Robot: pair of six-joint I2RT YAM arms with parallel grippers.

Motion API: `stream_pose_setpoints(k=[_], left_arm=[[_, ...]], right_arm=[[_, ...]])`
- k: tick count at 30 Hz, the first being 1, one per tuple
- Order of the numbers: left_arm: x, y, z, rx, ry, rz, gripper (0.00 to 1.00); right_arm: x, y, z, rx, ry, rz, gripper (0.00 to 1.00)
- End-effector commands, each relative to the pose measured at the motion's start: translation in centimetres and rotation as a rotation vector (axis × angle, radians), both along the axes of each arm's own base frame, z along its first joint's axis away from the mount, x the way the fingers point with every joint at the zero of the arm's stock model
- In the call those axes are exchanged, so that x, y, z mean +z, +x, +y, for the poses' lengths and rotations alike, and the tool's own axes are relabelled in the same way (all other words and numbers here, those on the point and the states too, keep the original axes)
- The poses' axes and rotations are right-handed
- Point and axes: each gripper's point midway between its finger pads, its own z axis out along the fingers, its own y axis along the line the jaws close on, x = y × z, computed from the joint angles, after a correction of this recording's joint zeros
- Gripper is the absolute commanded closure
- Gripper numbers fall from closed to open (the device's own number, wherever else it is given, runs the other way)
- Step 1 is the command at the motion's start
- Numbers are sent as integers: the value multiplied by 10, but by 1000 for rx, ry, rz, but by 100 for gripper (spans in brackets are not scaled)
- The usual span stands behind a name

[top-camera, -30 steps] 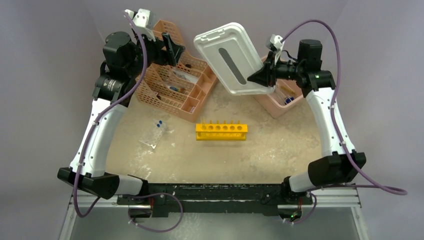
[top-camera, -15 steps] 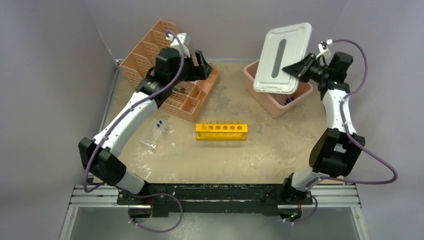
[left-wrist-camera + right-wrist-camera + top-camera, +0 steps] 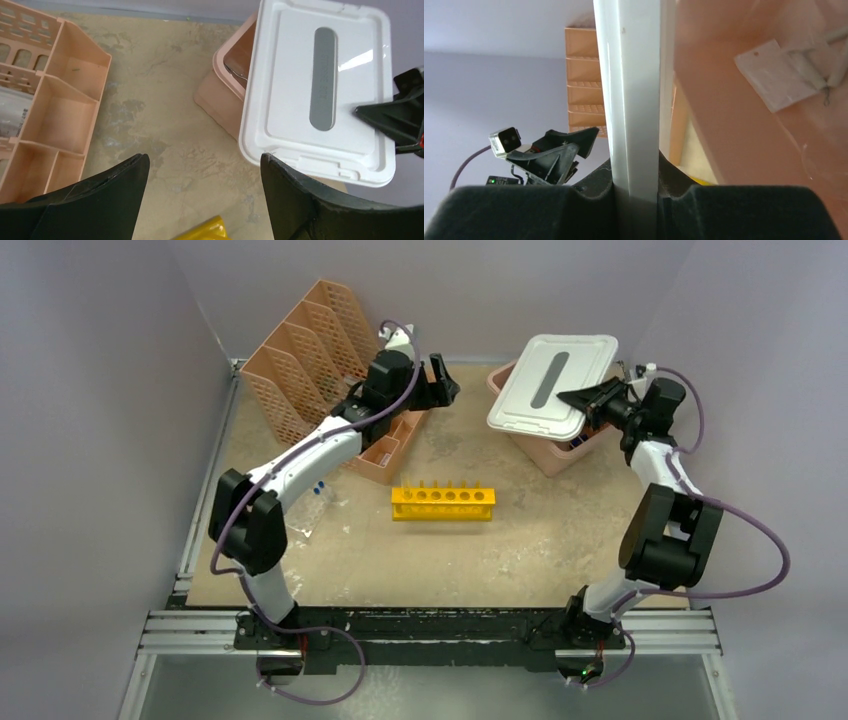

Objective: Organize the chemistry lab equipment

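- One yellow test-tube rack (image 3: 442,503) lies mid-table, long axis running left to right, holes up.
- My left claw (image 3: 438,382) gapes wide, empty, near the peach mesh organizer (image 3: 300,360).
- My right claw (image 3: 572,398) pinches the white lid (image 3: 545,390) by its edge, over the pink tub (image 3: 548,454).

Peach organizer (image 3: 300,365), pink tub (image 3: 546,451), white lid (image 3: 530,405)

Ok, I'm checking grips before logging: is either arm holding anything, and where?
The right gripper pinches the white lid by its edge, partly over the pink tub. The left gripper is open, holding nothing.
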Motion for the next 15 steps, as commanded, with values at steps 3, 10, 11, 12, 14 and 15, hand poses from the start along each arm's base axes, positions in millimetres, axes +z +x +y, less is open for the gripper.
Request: stream_pose_setpoints(k=[3, 10, 11, 12, 14, 15], left_arm=[[22, 37, -35, -46, -102, -137, 16], [-14, 54, -69, -119, -154, -44, 11], [-18, 53, -73, -134, -167, -31, 11], [-21, 52, -76, -147, -175, -21, 11], [-25, 53, -78, -153, -179, -15, 11], [-25, 52, -80, -167, -183, -13, 11]], right_arm=[[-14, 10, -12, -89, 20, 20, 77], [-38, 21, -42, -269, -89, 127, 57], [-35, 24, -46, -273, -119, 126, 52], [-38, 24, -48, -267, -154, 149, 48], [-45, 25, -60, -279, -269, 192, 43], [-47, 24, -65, -293, -297, 211, 40]])
